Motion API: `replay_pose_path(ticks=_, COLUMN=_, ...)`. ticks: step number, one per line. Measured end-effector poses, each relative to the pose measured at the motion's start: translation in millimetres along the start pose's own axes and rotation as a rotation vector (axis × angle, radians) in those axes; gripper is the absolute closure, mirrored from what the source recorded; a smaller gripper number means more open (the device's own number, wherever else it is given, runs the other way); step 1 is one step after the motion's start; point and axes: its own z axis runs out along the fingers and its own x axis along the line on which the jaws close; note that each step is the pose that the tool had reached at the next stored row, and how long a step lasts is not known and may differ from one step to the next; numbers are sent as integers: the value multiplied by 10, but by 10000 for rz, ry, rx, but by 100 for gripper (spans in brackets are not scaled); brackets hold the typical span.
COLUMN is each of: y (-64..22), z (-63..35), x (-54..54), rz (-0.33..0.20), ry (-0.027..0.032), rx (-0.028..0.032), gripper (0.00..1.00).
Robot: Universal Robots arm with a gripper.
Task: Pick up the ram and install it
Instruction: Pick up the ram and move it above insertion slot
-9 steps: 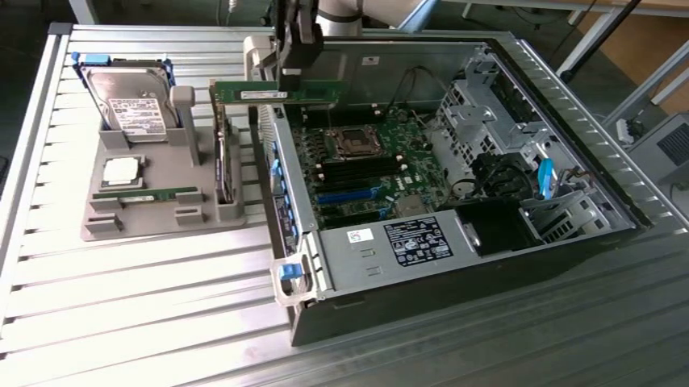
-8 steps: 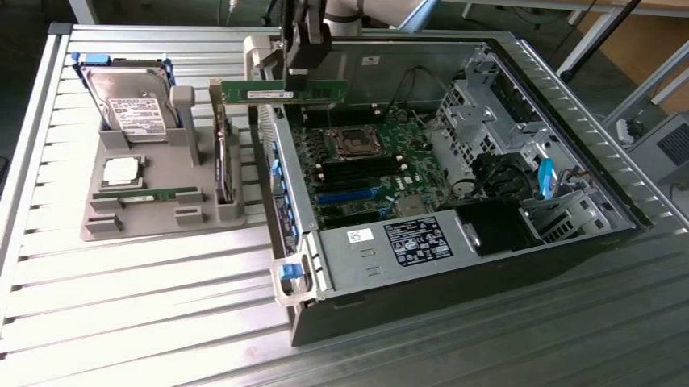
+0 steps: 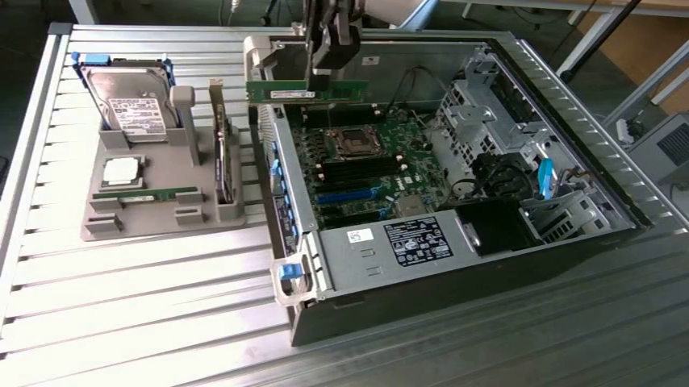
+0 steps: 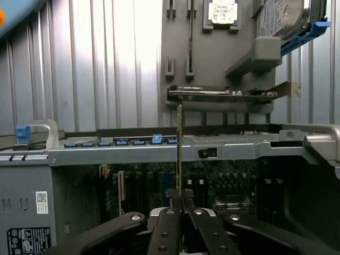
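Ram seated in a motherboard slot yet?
No: the gripper holds the ram in the air over the open computer case, clear of the board's slots.

Ribbed silver aluminium-profile table (image 3: 140,322), strong glare on the slats near its left edge. Dark floor (image 3: 16,72) beyond that edge. Brown wooden board (image 3: 646,36) past the far right corner.

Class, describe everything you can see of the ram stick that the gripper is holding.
The ram is a long, thin green circuit board with a pale label on its face. It hangs level, long edge down, in the air over the open computer case. The gripper, shut on it, pinches its top edge; nothing else touches it.
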Motion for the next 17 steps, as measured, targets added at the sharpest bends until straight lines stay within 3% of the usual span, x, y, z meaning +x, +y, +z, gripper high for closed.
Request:
replay_pose_path(ticks=6, y=-314, z=2, x=-9, rz=-1, ry=2, rx=-40, gripper=89)
replay_pose_path(ticks=9, y=-712, z=1, x=-20, rz=-3, ry=4, rx=-91, gripper=89)
replay_pose_path(ticks=11, y=-856, z=2, x=-50, rz=-4, ry=3, rx=-103, gripper=89)
replay_pose_path(ticks=14, y=-877, z=4, x=-147, rz=-23, ry=5, rx=-104, gripper=89)
replay_pose_path(ticks=17, y=-1059, z=7, x=-202, rz=-29, ry=5, rx=-116, gripper=89)
